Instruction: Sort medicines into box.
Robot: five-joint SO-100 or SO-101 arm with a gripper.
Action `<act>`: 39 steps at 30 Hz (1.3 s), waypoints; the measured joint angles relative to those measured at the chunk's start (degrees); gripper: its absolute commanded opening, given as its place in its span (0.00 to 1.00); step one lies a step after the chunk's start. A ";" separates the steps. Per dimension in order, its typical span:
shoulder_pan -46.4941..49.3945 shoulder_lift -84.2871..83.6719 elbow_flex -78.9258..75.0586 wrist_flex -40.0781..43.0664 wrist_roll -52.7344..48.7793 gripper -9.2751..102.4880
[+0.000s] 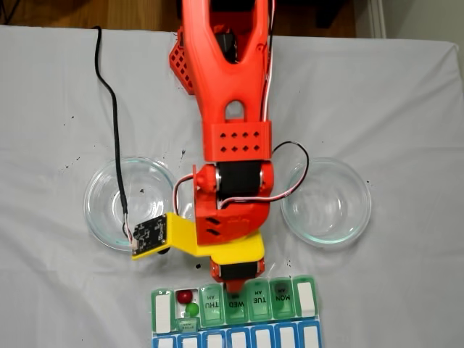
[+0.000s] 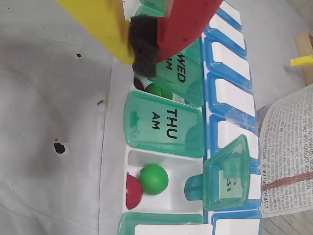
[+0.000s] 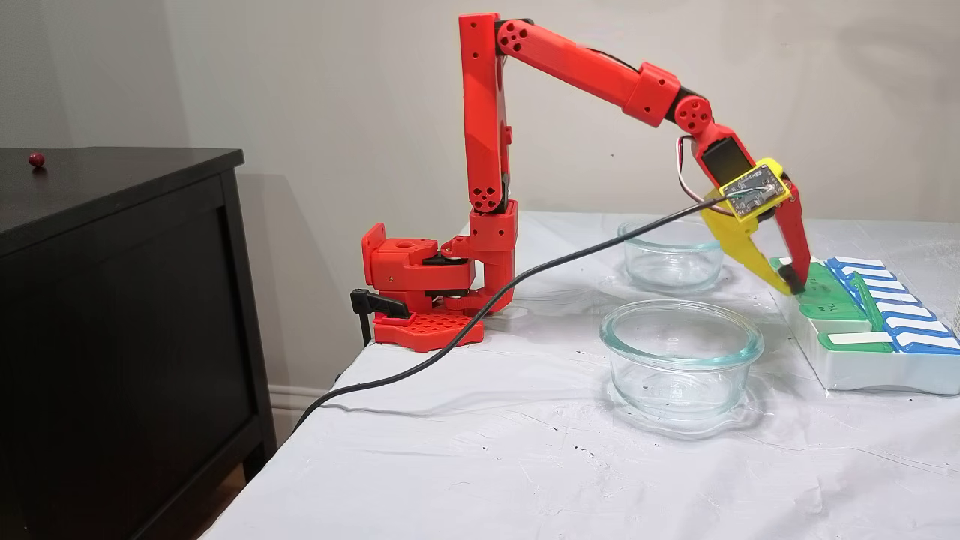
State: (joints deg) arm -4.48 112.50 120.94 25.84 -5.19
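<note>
Gripper (image 2: 144,54) has its yellow and red fingers pinched together, tip right over the pill box (image 2: 113,161) by the WED lid. One compartment past THU sits open with one green ball (image 2: 153,178) and one red ball (image 2: 133,191) inside. Two glass dishes (image 1: 129,203) flank the arm.

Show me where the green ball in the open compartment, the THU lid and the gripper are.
green ball (image 2: 153,178): wrist view, middle of the ball.
THU lid (image 2: 164,125): wrist view, flat top beside the letters.
gripper (image 2: 143,46): wrist view, dark padded tips, between the fingertips.
</note>
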 measured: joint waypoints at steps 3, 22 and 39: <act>0.79 2.37 0.00 0.00 -0.70 0.08; -2.02 -1.58 0.00 2.11 -7.29 0.08; 2.55 10.46 1.93 -4.04 -5.36 0.08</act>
State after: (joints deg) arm -1.93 122.96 122.87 21.80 -10.55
